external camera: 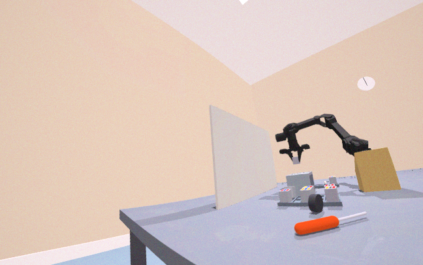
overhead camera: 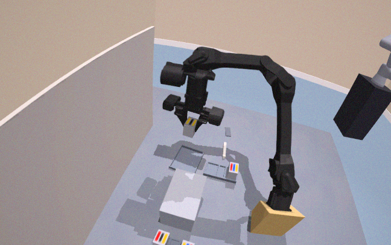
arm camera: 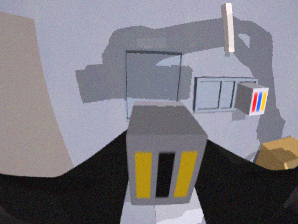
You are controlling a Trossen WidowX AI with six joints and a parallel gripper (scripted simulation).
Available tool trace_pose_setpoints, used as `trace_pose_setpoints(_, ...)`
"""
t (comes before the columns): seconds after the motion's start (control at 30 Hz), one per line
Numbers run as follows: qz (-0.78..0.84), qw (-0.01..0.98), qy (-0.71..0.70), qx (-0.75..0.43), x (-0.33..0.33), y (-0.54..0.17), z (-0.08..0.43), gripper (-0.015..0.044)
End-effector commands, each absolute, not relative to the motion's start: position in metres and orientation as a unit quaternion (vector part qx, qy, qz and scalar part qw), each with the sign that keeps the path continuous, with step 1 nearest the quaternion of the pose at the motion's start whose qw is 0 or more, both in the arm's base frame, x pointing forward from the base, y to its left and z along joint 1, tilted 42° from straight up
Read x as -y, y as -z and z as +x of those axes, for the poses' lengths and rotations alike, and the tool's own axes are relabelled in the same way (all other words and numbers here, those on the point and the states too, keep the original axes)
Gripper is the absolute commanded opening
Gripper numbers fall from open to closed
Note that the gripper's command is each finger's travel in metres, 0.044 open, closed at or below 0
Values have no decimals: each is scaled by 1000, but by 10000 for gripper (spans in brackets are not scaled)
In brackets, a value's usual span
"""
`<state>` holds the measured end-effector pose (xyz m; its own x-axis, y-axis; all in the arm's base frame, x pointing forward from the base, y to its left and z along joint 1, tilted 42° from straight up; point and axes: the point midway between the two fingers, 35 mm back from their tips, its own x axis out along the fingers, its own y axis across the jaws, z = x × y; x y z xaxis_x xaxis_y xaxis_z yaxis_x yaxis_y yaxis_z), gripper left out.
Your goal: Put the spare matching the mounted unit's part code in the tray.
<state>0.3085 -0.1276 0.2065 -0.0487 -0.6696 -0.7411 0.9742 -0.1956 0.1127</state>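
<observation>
The black parallel-jaw gripper (overhead camera: pixel 192 121) clamps a small grey yellow-black-yellow striped block (overhead camera: pixel 189 127) high above the shallow grey tray (overhead camera: pixel 186 158); released here, it probably bounces out.

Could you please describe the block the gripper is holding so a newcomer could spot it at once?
Follow the black arm to its gripper, raised above the grey table. Clamped there is a small grey block; its label is yellow-black-yellow, unlike the red-blue-yellow spare below.
</observation>
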Motion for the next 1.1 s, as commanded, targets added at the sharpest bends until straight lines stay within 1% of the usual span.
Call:
trace_pose_setpoints(0.0, 344, 595, 691, -222, 130, -201, 308, 0)
trace_pose_setpoints(1.07, 346, 595, 691, -223, 150, -180, 311, 0)
